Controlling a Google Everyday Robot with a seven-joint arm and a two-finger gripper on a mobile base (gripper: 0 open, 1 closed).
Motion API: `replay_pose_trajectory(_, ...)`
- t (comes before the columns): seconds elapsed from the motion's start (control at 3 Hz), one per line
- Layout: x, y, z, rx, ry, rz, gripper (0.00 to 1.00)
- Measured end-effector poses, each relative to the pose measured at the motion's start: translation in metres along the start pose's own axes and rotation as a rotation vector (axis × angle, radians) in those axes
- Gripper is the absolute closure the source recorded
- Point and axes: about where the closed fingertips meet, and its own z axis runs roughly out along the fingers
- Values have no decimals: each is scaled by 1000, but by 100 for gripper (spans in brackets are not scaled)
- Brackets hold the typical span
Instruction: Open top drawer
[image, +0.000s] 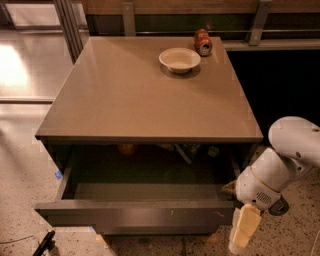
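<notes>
The top drawer (135, 216) is pulled well out from under the brown cabinet top (145, 95). Its dark grey-brown front has small pale scuffs right of centre. Inside it, at the back, lie an orange item (127, 148) and some packets (189, 149). My gripper (242, 231), with pale yellow fingers pointing down, hangs at the drawer front's right end, beside the corner. The white arm (280, 165) reaches in from the right.
A cream bowl (179, 59) and a red can (202, 42) lying on its side sit at the back of the cabinet top. A black object (44, 244) lies on the speckled floor at lower left. A metal frame (70, 25) stands at the back left.
</notes>
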Motion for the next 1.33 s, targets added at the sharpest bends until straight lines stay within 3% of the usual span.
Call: replay_pose_trajectory(1.33,46,40,10,-24,17,-6,0)
